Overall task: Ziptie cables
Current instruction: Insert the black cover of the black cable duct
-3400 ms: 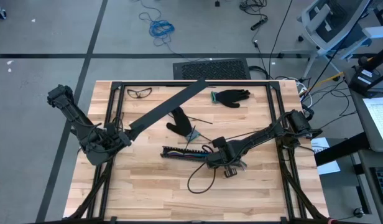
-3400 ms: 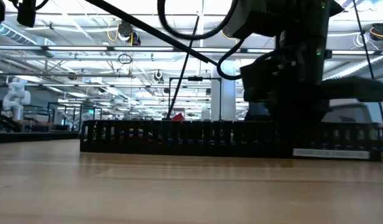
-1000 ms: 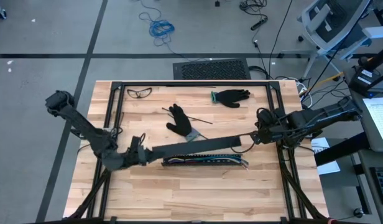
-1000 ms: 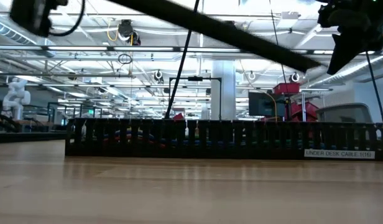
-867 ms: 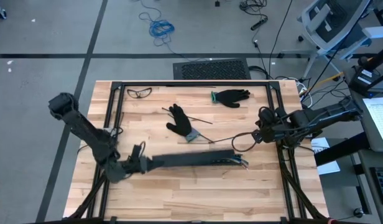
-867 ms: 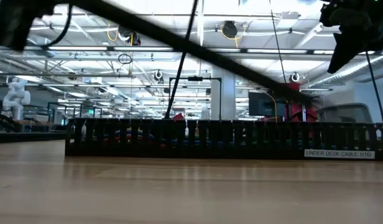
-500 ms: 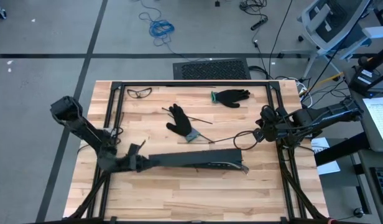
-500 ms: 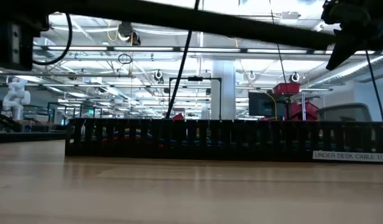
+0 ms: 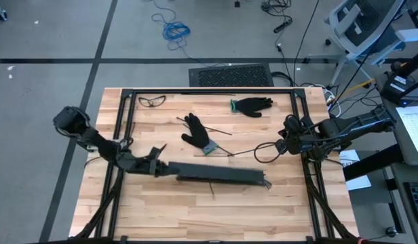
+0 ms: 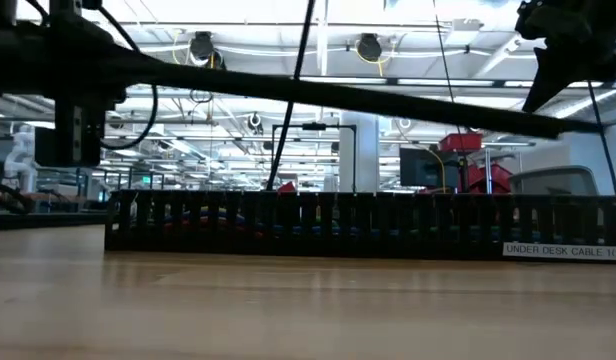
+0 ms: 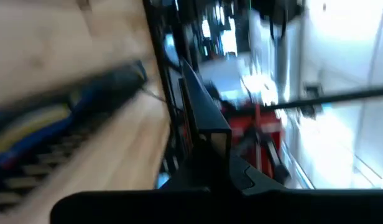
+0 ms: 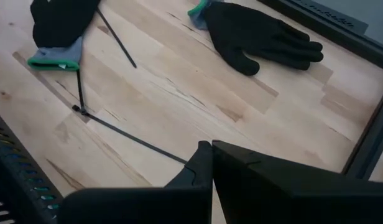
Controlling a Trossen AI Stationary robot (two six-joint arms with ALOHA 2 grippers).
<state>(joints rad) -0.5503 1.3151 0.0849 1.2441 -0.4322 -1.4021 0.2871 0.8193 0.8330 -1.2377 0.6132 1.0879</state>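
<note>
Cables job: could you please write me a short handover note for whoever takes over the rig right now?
Left end effector: shut on one end of the long black lid, holding it above the slotted duct; in the low view the lid is tilted, not seated.
Right end effector: shut, empty, waiting at the table's right edge.
Cables: lying in the duct, under the lid.
Thin black sticks: on the table by the gloves, untouched.
Done: cables laid in the duct.
Left: a tie's tail still stands up out of the duct; the lid is not yet on.
</note>
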